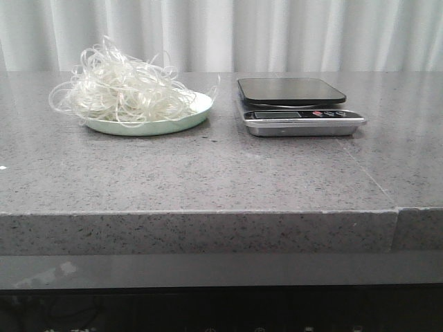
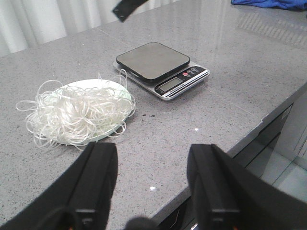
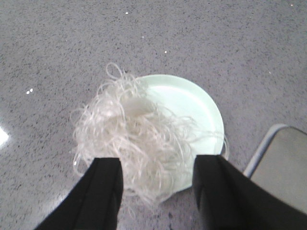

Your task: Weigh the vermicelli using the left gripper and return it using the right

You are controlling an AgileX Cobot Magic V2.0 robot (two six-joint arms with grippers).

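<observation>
The vermicelli (image 1: 121, 90) is a loose whitish tangle heaped on a pale green plate (image 1: 173, 124) at the back left of the grey counter. It spills over the plate's left rim. It also shows in the left wrist view (image 2: 76, 112) and the right wrist view (image 3: 129, 139). My left gripper (image 2: 154, 151) is open and empty, near the counter's front edge, short of the plate (image 2: 91, 85). My right gripper (image 3: 159, 162) is open and empty, high above the vermicelli and plate (image 3: 192, 100). Neither gripper shows in the front view.
A kitchen scale (image 1: 291, 91) with a dark platform and silver base stands right of the plate, also in the left wrist view (image 2: 152, 58) and at the right wrist view's edge (image 3: 283, 163). A black part (image 2: 128, 8) hangs above the scale. A blue cloth (image 2: 268, 4) lies far off.
</observation>
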